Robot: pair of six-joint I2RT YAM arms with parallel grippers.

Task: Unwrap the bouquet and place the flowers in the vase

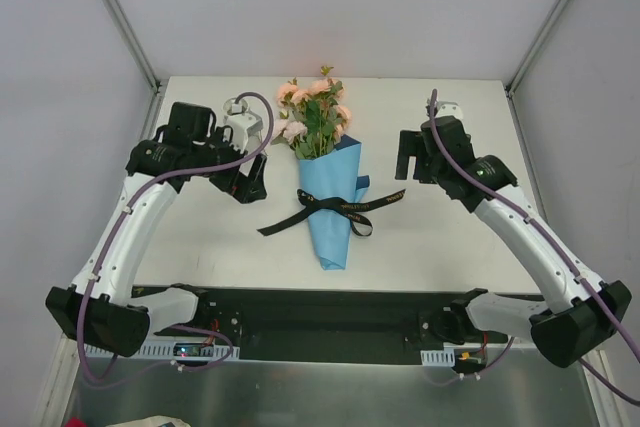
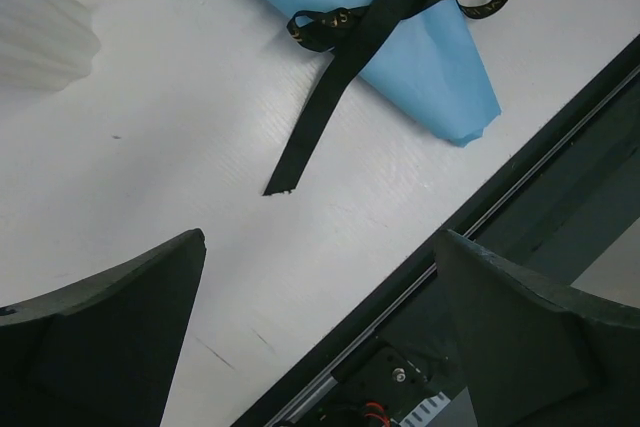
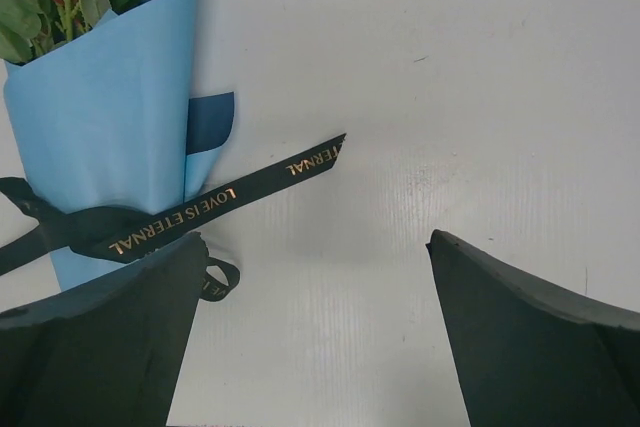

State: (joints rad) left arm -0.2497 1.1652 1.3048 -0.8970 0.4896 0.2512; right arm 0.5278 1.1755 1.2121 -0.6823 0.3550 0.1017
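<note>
The bouquet [image 1: 328, 182] lies on the white table [image 1: 450, 247], its blue paper cone [image 3: 100, 127] pointing toward the arm bases. Peach-pink flowers [image 1: 315, 107] with green leaves stick out of the far end. A black ribbon [image 1: 335, 205] is tied in a bow around the cone; its lettered tail [image 3: 250, 182] lies flat on the table. The ribbed whitish vase [image 2: 40, 37] shows only in part, at the upper left edge of the left wrist view and behind my left gripper in the top view. My left gripper [image 1: 250, 182] hangs open left of the cone, my right gripper [image 1: 408, 162] open to its right. Nothing sits between the jaws of either [image 2: 320, 237] [image 3: 314, 240].
A black rail [image 1: 330, 312] runs along the table's near edge, close under the left gripper in its wrist view [image 2: 520, 177]. Grey walls with metal corner posts [image 1: 120, 17] enclose the table on three sides. The ribbon's other tail [image 2: 310, 127] lies toward the left gripper.
</note>
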